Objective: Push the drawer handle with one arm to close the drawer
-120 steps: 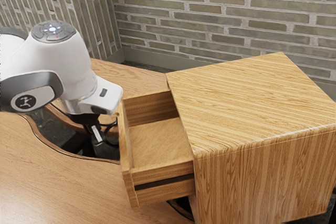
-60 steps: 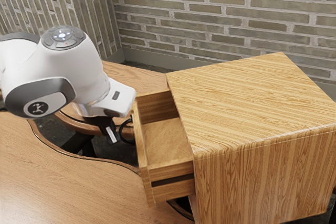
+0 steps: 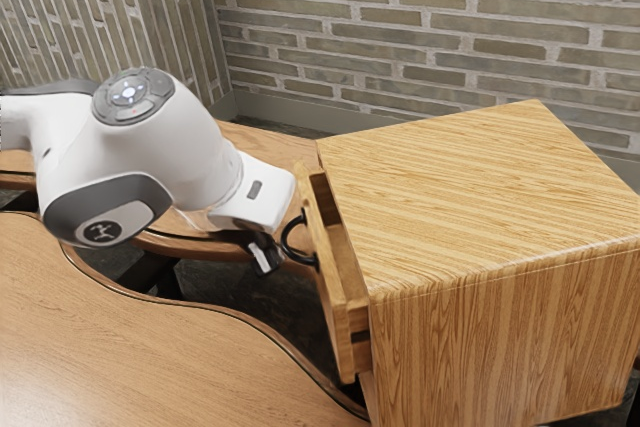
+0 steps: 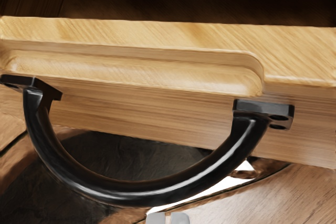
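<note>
My gripper (image 3: 265,256) is low in front of the drawer, its fingertips close beside the black curved handle (image 3: 287,237); whether they touch it I cannot tell. The wooden drawer (image 3: 334,297) still stands out a short way from the cabinet (image 3: 480,197), with a narrow strip of its inside visible. In the wrist view the handle (image 4: 126,194) arcs out from the front of the drawer (image 4: 157,109). The grey tips of the gripper (image 4: 168,218) sit close together just beyond the curve, shut, with no part of the handle between them.
A wooden table (image 3: 130,347) with a wavy edge lies on the near side, and a dark gap (image 3: 225,297) runs under the hand and drawer. Brick walls (image 3: 430,27) rise behind the cabinet.
The drawer has slid a long way into the cabinet, toward the exterior view's right. My hand has moved the same way, keeping close to the handle.
</note>
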Robot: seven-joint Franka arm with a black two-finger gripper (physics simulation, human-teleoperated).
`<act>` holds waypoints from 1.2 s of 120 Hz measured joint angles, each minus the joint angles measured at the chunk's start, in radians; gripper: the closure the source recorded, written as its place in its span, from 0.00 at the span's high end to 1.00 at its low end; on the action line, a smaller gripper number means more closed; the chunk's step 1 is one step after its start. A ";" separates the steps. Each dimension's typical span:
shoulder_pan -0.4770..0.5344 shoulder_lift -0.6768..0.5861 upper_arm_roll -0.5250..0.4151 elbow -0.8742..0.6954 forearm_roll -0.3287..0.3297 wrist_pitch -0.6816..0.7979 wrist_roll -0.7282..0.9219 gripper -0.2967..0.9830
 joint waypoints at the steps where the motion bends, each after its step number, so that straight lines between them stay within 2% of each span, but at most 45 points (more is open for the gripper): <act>1: 0.000 0.001 0.000 0.000 0.000 0.004 0.000 0.15; 55: 0.001 0.065 0.000 -0.003 0.058 0.222 -0.003 0.15; 75: 0.007 0.059 0.008 0.072 0.037 0.019 -0.022 0.15; 85: 0.009 0.061 0.016 0.184 0.027 -0.130 -0.038 0.15; 105: 0.031 0.118 0.159 0.372 0.028 -0.355 -0.065 0.15; 123: 0.078 0.244 0.221 0.466 0.016 -0.458 -0.082 0.16; 144: 0.084 0.291 0.212 0.498 0.001 -0.512 -0.116 0.46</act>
